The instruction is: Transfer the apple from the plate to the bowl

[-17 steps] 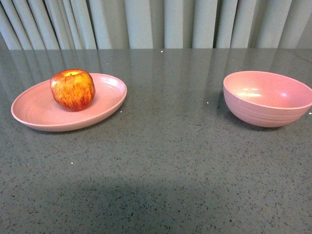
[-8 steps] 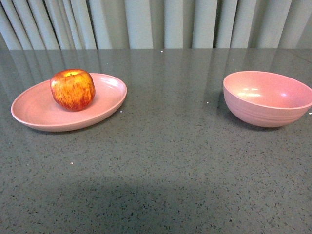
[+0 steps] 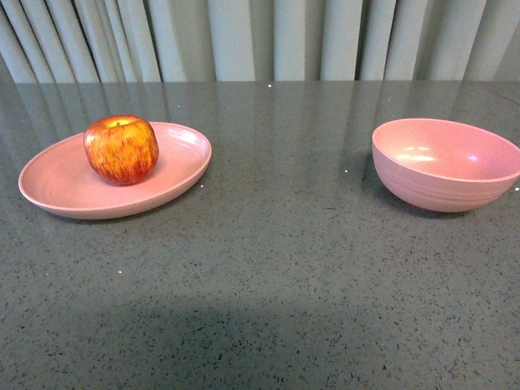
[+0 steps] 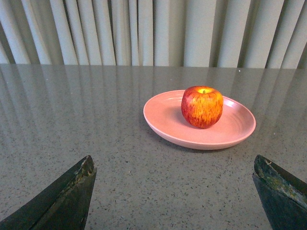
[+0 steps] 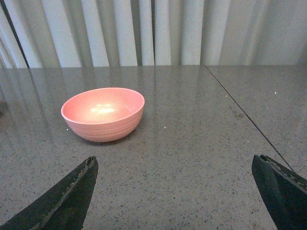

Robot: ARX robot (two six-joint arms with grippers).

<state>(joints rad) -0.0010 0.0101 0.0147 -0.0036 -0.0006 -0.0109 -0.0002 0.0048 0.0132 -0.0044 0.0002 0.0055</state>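
Left gripper (image 4: 173, 163): nearest to you in the left wrist view. Its jaws stand wide apart with nothing between them, and it faces the plate from short of it, touching nothing.
Right gripper (image 5: 175, 160): also near in its own view. Its jaws are wide apart and empty, and it looks toward the bowl from well short of it.
Front view: you will see neither arm here, only the tabletop.
Table (image 3: 276, 268): a dark speckled grey top. The near stretch is bare, and a thin seam (image 5: 249, 120) runs across it off to the bowl's side.
Plate (image 3: 57, 183): on the robot's left side, flat on the table.
Apple (image 3: 121, 149): your target. It rests on the plate near its middle, upright with the stem dimple on top, and nothing touches it.
Bowl (image 3: 443, 183): on the robot's right side, well apart from the plate. It is upright and empty.
Curtain (image 3: 244, 39): pale folds behind the table's far edge.
Done so far: nothing, as far as you can see. The apple is on the plate and no grip has been made.
Left to do: the whole job. You have to reach the apple, close on it, lift it, carry it across to the bowl and let it go inside.
Judgement: the left arm looks better placed for the pick, as it already faces the apple.
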